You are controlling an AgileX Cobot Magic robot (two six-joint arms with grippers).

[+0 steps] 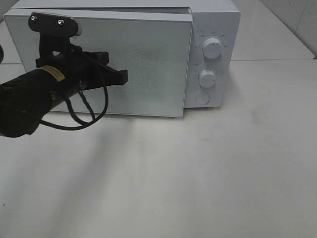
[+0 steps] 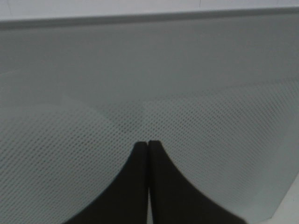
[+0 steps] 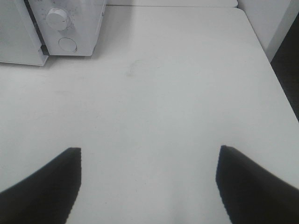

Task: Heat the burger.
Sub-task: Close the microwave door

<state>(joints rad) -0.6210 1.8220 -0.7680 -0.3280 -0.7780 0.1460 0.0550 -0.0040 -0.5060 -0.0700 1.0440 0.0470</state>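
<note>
A white table spreads in front. Over it hangs the right gripper, fingers wide apart and holding nothing. The left gripper, fingers pressed together, rests its tips against the microwave door, which stands slightly ajar; I judge it is there to push the door shut. The burger is out of sight, perhaps inside the microwave. Behind is a pale tiled wall.

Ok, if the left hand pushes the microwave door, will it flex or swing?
The door looks a rigid panel, slightly ajar, so it should swing shut, not flex. Narrow tips of the shut left hand might skid on its smooth face. The microwave looks squat: unlikely to tip.
</note>
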